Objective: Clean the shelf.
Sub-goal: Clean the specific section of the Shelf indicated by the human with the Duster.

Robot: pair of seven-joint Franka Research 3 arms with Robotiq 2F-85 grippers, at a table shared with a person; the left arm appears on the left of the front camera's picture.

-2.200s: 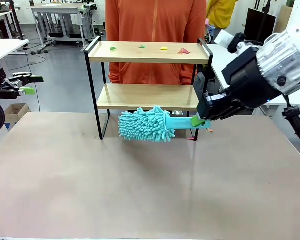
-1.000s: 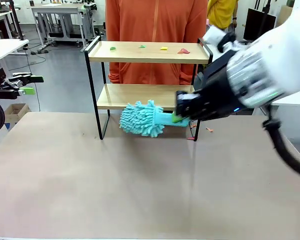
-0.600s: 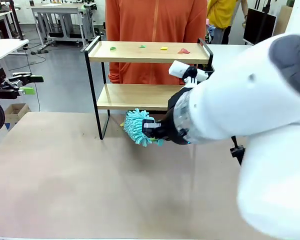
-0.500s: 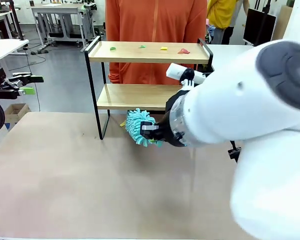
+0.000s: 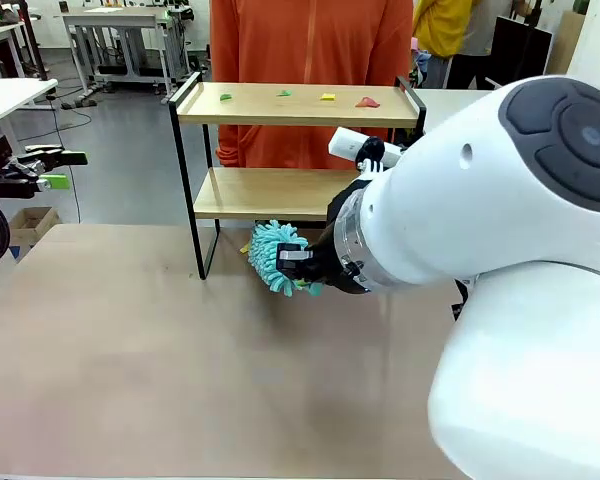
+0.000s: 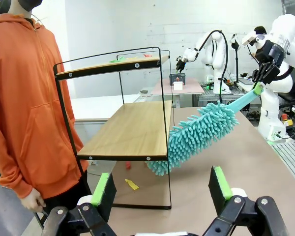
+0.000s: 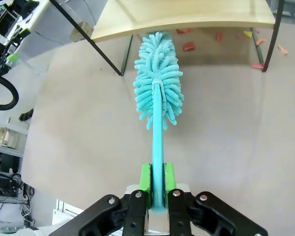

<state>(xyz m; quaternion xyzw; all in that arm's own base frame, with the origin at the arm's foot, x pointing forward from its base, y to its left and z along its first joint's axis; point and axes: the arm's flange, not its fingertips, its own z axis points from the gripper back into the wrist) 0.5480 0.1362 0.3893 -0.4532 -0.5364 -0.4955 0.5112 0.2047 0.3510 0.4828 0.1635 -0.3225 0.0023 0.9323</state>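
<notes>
At upper centre of frame, the shelf (image 5: 250, 192) stands far across the bench (image 5: 130, 350), scraps (image 5: 326, 97) on its top board; the duster (image 5: 275, 255), handle clamped in the closed right jaws, seemingly noses under the lower board, so lift before sweeping; left jaws gape empty.

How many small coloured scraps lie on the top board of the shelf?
4, in a row on the shelf's top board: green scrap near the left end, second green scrap, yellow scrap, red scrap near the right end. None looks hidden.
</notes>
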